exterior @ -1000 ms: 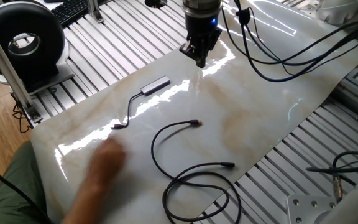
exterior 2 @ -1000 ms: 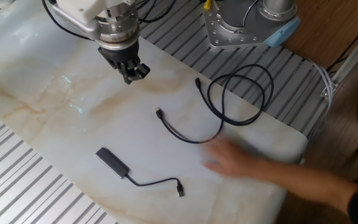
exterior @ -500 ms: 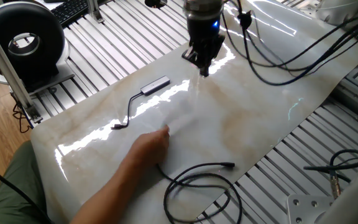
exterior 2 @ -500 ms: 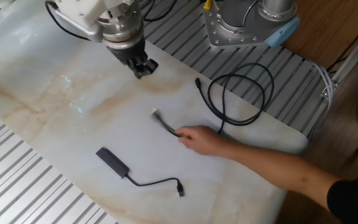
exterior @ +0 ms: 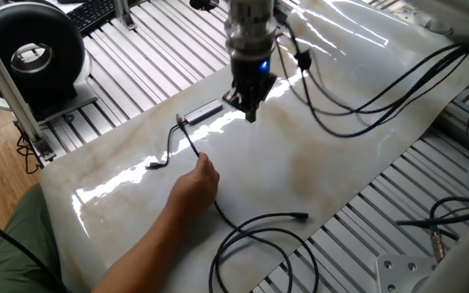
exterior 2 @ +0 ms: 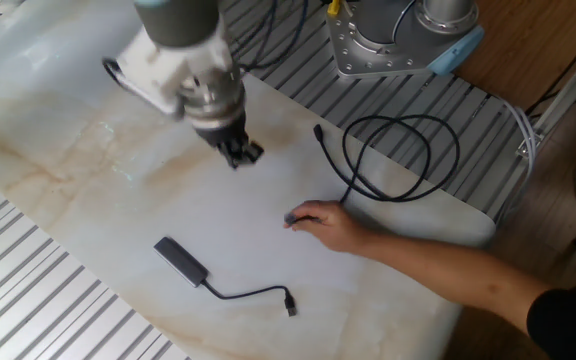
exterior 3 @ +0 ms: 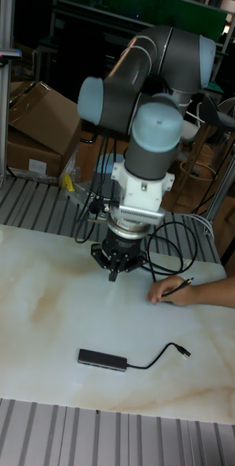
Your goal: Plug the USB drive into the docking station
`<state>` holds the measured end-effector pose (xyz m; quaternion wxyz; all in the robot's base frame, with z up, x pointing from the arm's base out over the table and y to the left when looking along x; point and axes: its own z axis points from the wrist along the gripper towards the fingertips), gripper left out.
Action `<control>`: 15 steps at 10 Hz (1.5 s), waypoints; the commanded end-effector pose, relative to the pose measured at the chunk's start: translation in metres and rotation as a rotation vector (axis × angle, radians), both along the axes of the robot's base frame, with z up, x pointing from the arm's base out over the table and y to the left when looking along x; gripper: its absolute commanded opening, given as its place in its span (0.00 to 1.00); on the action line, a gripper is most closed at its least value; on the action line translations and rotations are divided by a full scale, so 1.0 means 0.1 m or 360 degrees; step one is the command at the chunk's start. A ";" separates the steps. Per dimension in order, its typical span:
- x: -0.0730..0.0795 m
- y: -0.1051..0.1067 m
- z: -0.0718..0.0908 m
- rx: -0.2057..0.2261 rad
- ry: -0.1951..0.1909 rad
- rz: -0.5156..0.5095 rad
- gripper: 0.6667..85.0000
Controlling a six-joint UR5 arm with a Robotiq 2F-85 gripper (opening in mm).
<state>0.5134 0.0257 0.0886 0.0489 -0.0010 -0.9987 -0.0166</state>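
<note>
Tall fixed view: my gripper (exterior 3: 116, 272) hovers empty, fingers nearly closed; docking station (exterior 3: 102, 358) at 6 o'clock, person's hand (exterior 3: 172, 292) w/ USB drive cable at 3. Keep moving down while hand still holds cable.

1. A glossy, cream marble-patterned tabletop (exterior: 332, 163) lies over ribbed aluminium rails (exterior: 137, 65).
2. A round black fan-like device (exterior: 29, 50) stands at one corner.
3. Brown cardboard boxes (exterior 3: 37, 124) sit behind.
</note>
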 end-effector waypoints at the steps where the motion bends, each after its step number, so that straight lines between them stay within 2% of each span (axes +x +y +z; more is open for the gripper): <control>1: 0.19 0.09 -0.31 0.0029 -0.0071 -0.0038 0.01; 3: 0.23 0.11 -0.34 0.0038 -0.0080 -0.0051 0.01; 6: 0.19 0.23 -0.22 0.0016 -0.0028 -0.0090 0.01; 8: 0.14 0.38 0.03 -0.0002 0.0041 -0.0127 0.01; 11: 0.06 0.45 0.40 0.0000 0.0119 -0.0119 0.01; 12: 0.03 0.54 0.51 0.0038 0.0129 -0.0125 0.01; 13: 0.01 0.73 0.56 0.0125 0.0125 -0.0163 0.01; 14: 0.03 0.93 0.55 0.0217 0.0098 -0.0204 0.01; 15: 0.06 1.08 0.52 0.0277 0.0085 -0.0248 0.01</control>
